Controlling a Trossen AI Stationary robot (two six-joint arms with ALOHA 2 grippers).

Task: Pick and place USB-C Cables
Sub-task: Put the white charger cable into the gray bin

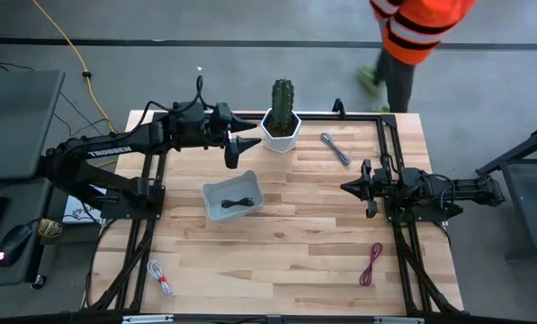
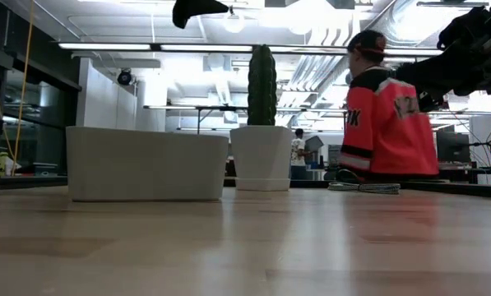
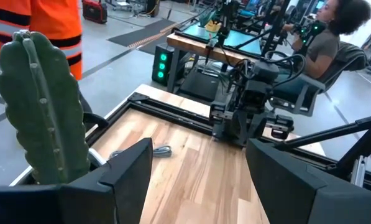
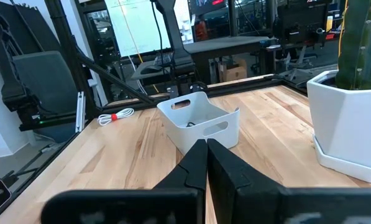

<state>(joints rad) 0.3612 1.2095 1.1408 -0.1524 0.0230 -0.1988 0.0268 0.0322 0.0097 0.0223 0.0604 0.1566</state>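
Hovering open, left pincer (image 1: 235, 150) above bin (image 1: 216, 207) holding black cable (image 1: 239, 202); right pincer (image 1: 347, 187) closed.

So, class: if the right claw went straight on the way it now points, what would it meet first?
Probably the white bin, dead ahead of the shut right claw across bare table; depth is uncertain.

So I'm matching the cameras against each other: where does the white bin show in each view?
High view: white bin left of centre, a black cable inside.
Low view: bin at left, beside the cactus pot.
Left wrist view: not in it.
Right wrist view: bin mid-picture, just past the shut right claw.
Shared landmark: the cactus, in all four views.
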